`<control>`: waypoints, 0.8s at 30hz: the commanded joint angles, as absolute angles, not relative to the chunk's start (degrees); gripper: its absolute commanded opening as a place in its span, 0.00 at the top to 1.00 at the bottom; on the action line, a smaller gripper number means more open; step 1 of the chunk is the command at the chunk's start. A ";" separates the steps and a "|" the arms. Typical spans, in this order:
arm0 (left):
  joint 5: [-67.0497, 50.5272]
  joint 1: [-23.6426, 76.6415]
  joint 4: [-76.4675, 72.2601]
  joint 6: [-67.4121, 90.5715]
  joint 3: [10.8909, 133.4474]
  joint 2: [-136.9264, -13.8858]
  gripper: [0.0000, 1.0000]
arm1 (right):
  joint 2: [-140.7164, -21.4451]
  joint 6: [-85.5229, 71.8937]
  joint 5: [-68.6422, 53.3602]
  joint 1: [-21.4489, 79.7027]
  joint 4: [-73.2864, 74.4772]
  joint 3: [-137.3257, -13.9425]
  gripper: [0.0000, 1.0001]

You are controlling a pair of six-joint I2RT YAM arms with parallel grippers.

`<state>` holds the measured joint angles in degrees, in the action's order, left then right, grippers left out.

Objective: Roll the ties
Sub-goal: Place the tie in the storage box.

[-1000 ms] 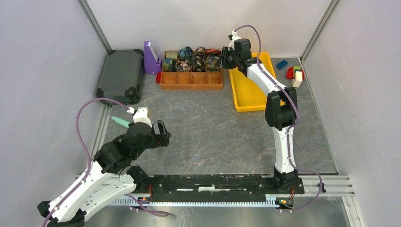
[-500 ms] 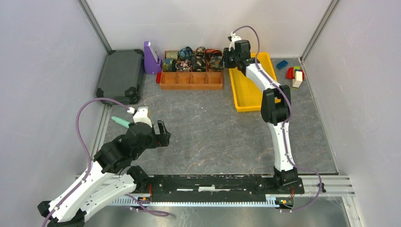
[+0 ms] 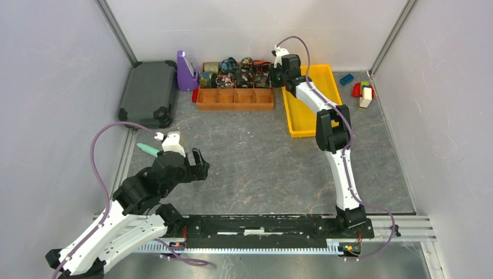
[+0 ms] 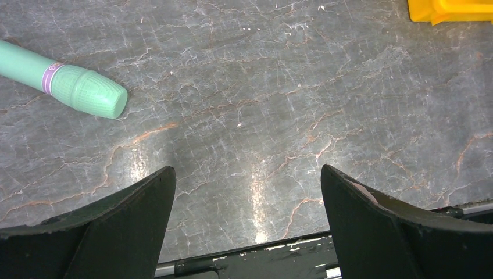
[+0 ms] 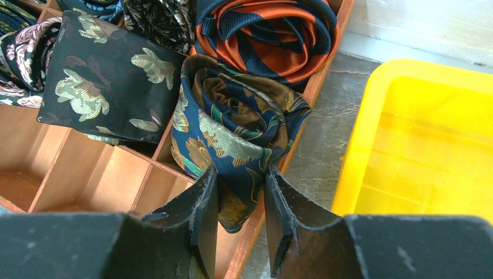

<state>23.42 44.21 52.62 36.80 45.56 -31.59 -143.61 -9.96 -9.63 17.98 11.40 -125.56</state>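
1. Lower left of the top view: the left hand (image 4: 247, 171) hovers over the bare surface (image 4: 302, 81), released, fingers spread wide with nothing between them. It sits just as it did a second ago. The teal stick (image 4: 64, 81) lies at the upper left of its wrist view, well apart from the fingers.

2. No flat tie shows anywhere on the middle of the surface, so there seems to be nothing for this hand to roll at present.

3. Upper centre of the top view: over the last second the right arm has swung leftward, off the yellow bin (image 5: 430, 151) and onto the right end of the wooden tray (image 5: 87, 174).

4. The right hand (image 5: 241, 174) is clenched on the blue-green tie (image 5: 238, 125), a finished coil, its fingers pinching the lower folds. The coil sits at the tray's right end, just in front of the orange tie (image 5: 267, 32) and beside the dark tie (image 5: 104, 81). Whether it is fully seated in a compartment I cannot tell.

5. Judgement: rolling of this tie is done and stowing is under way. Letting go is likely next, and the coil may loosen.
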 commanded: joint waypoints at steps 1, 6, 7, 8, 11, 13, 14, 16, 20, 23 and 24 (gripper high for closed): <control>22.79 44.30 50.63 33.98 45.53 -31.25 0.00 | -144.93 -6.76 -7.81 19.33 5.91 -127.23 1.00; 22.98 44.25 50.63 34.00 45.54 -31.21 0.00 | -144.24 -5.39 -5.34 19.93 4.67 -125.10 0.99; 22.97 44.29 50.67 33.99 45.55 -31.13 0.00 | -143.76 -5.22 -4.96 19.95 4.59 -124.44 0.96; 22.94 44.30 50.67 34.00 45.53 -31.18 0.00 | -143.21 -5.11 -4.63 19.95 4.43 -123.43 0.91; 23.03 44.30 50.72 33.94 45.53 -31.18 0.00 | -140.78 -5.15 -4.14 19.96 3.29 -119.98 0.74; 23.06 44.30 50.71 33.99 45.53 -31.17 0.00 | -139.17 -5.58 -4.35 19.95 2.80 -118.57 0.63; 23.11 44.30 50.78 33.94 45.53 -31.05 0.00 | -138.51 -5.79 -4.43 19.94 2.44 -117.79 0.59; 23.25 44.30 50.72 33.96 45.53 -31.05 0.00 | -137.22 -6.16 -4.61 19.93 2.08 -116.66 0.52; 23.49 44.25 50.74 34.05 45.55 -30.96 0.00 | -133.72 -6.37 -4.79 19.88 1.25 -114.10 0.36; 23.72 44.29 50.80 34.10 45.56 -31.16 0.00 | -130.01 -6.53 -4.59 19.92 0.44 -110.88 0.27; 23.89 44.30 50.80 34.10 45.53 -31.12 0.00 | -128.47 -6.64 -4.64 19.95 -1.20 -109.39 0.24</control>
